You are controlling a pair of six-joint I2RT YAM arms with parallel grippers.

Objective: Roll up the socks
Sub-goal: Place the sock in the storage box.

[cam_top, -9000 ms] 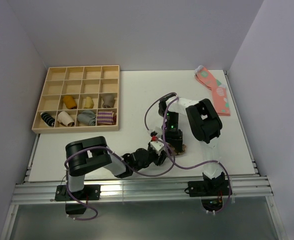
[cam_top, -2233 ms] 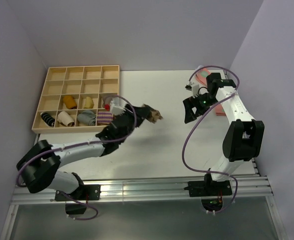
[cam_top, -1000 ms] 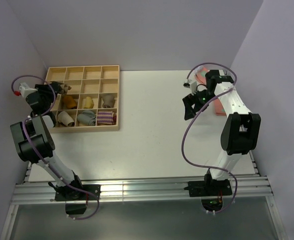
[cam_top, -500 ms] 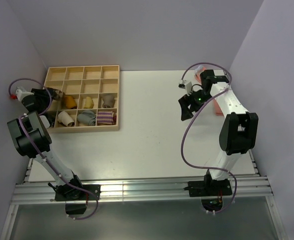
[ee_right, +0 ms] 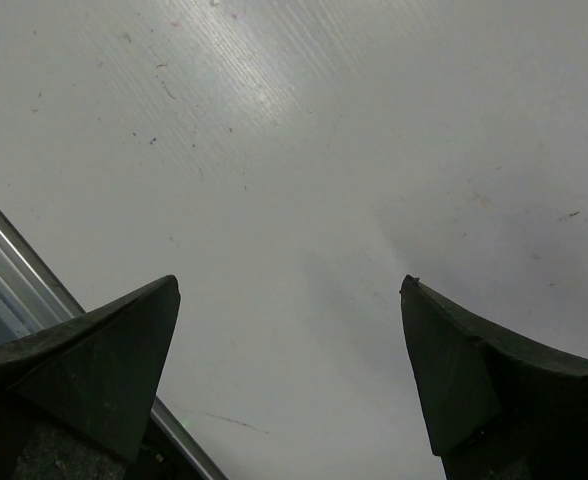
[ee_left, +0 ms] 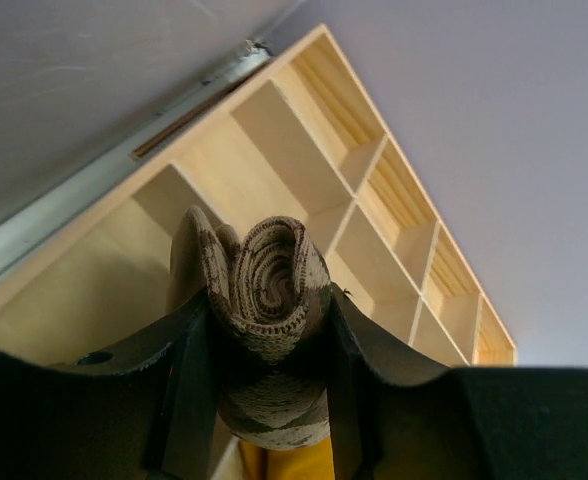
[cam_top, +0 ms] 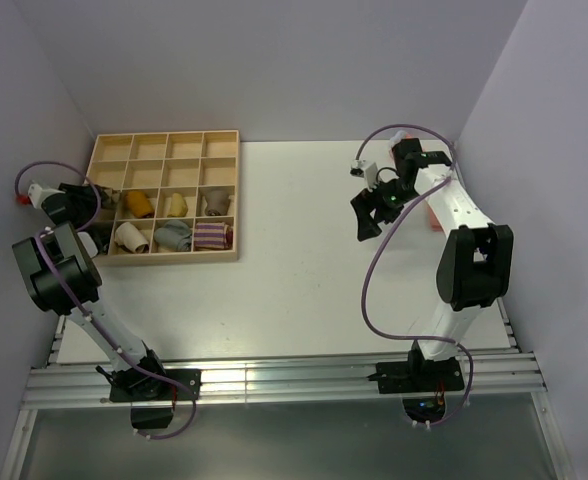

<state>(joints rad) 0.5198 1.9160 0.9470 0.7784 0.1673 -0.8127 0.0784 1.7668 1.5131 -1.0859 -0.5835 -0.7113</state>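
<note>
The socks [ee_left: 270, 285] are a tan roll with dark brown diamond checks, its spiral end facing the left wrist camera. My left gripper [ee_left: 269, 303] is shut on this roll, one finger on each side. It hangs over the left column of the wooden tray [ee_left: 309, 135]. From above, the left gripper [cam_top: 89, 195] sits at the tray's [cam_top: 166, 135] left edge. My right gripper [cam_top: 364, 220] is open over bare white table, right of centre, with nothing between its fingers [ee_right: 104, 350].
Several rolled socks fill the tray's front cells: mustard [cam_top: 137, 203], cream [cam_top: 177, 204], grey-brown [cam_top: 212, 202], white [cam_top: 129, 236], grey [cam_top: 172, 236], purple-striped [cam_top: 211, 236]. Pink socks [cam_top: 437, 214] lie at the right, partly behind the right arm. Walls close in on both sides.
The left gripper has moved far left with the roll, from mid-table to the tray's left column. The right gripper has moved toward the back of the table.
</note>
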